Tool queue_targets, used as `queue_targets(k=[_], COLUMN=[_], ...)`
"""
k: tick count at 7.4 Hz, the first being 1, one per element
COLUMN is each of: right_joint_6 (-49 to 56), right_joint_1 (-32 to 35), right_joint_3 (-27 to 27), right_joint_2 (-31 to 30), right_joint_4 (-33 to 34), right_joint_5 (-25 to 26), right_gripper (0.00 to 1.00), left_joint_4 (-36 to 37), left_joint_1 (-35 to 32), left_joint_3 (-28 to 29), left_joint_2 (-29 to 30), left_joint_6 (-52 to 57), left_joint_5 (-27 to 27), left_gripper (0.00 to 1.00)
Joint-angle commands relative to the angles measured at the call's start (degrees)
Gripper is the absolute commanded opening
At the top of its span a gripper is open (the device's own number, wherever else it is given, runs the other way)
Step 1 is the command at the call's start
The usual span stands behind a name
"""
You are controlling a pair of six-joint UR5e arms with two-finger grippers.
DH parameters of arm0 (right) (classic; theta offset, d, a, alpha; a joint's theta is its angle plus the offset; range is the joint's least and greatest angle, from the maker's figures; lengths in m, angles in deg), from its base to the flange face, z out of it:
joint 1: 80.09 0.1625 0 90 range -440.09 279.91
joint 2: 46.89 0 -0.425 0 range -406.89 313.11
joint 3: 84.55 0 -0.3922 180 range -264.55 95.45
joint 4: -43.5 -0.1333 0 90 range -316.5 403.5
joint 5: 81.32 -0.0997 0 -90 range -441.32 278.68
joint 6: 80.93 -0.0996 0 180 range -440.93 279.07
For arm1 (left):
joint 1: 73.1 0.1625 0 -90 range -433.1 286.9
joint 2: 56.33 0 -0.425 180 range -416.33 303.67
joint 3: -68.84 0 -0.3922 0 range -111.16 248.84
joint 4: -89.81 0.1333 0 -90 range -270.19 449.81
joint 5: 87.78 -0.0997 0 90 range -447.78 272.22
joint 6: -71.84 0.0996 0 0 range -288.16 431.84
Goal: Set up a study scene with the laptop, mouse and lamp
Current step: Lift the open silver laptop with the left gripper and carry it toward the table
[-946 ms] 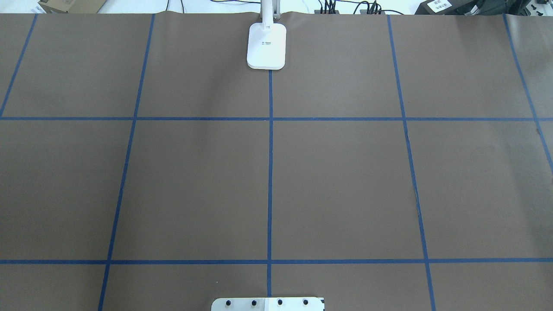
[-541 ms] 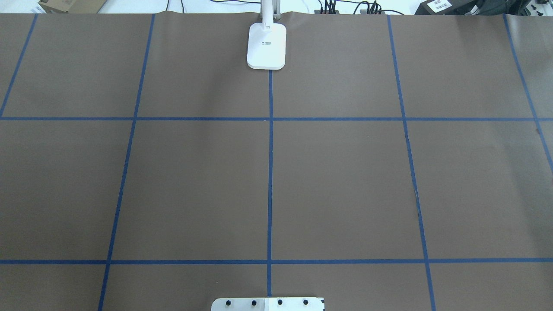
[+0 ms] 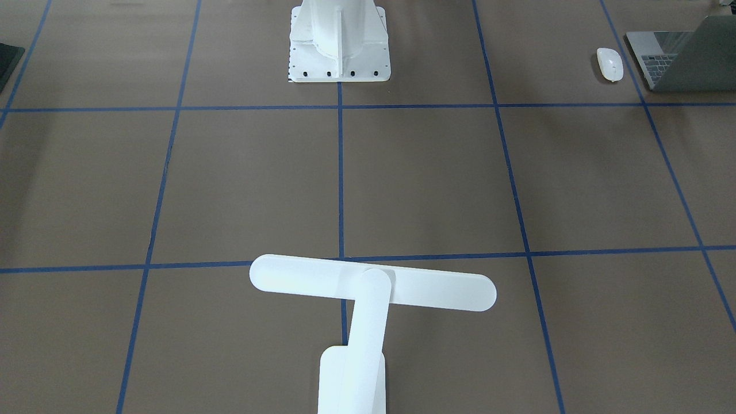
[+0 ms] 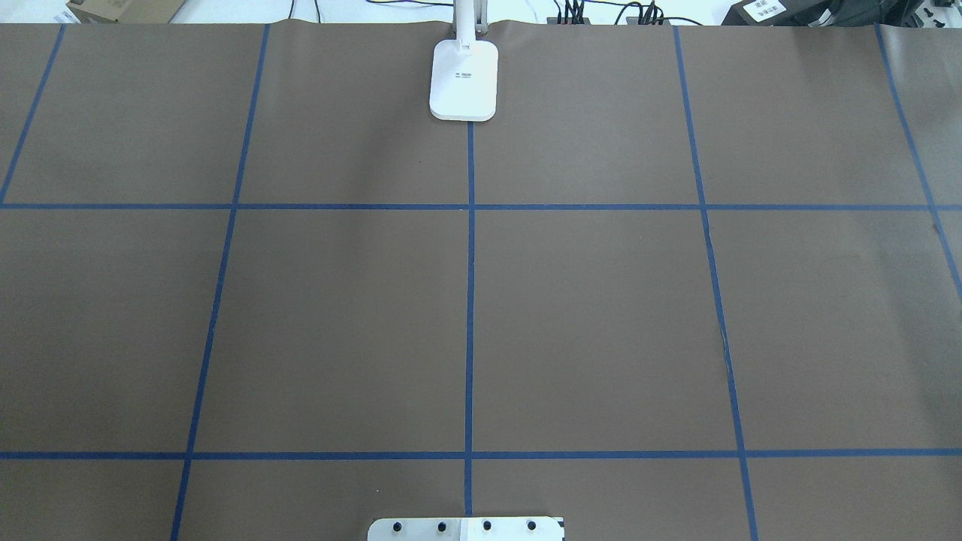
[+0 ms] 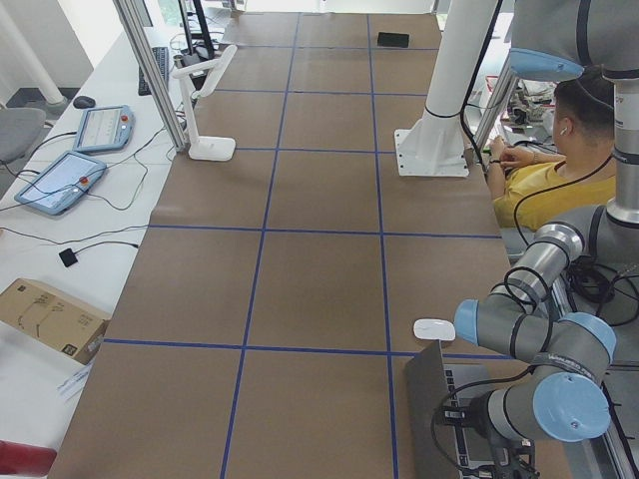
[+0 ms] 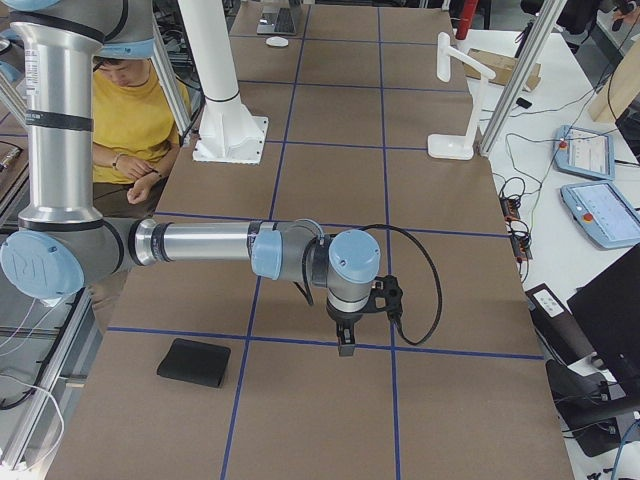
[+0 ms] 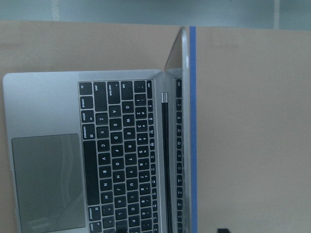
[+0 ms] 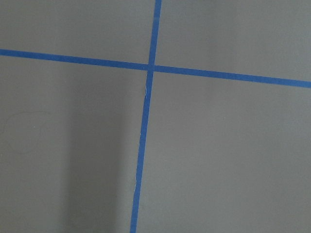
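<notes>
Two right fingers (image 6: 346,345), gap unclear, above table (image 6: 300,420)

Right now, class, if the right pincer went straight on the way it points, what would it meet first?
The right pincer points straight down; its wrist camera shows only brown table cover and a blue tape crossing. It would probably meet that cover first, near the crossing.

Brown table (image 4: 601,315) gridded with blue tape (image 4: 470,300), beside a white bench (image 5: 90,269) holding a cardboard box (image 5: 45,317).
</notes>
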Motion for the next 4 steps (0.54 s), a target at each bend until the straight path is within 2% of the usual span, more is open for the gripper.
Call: queue_targets(k=[1,4], right_joint_6=[0.0,0.0], right_joint_1=[0.0,0.0], right_joint_3=[-0.01,-0.01], right_joint_2=[-0.02,-0.02], right_joint_4=[0.0,0.0], right_joint_5=[0.0,0.0], right_gripper=[1.0,1.0], left_joint_4=[-0.12,-0.12], left_joint_1=[-0.01,-0.01], left_joint_3=[0.03,-0.76], left_joint_2=[0.0,0.09], left_joint_6=[-0.13,-0.21], left_joint_5=[1.5,1.5], left_gripper=[0.01,0.0])
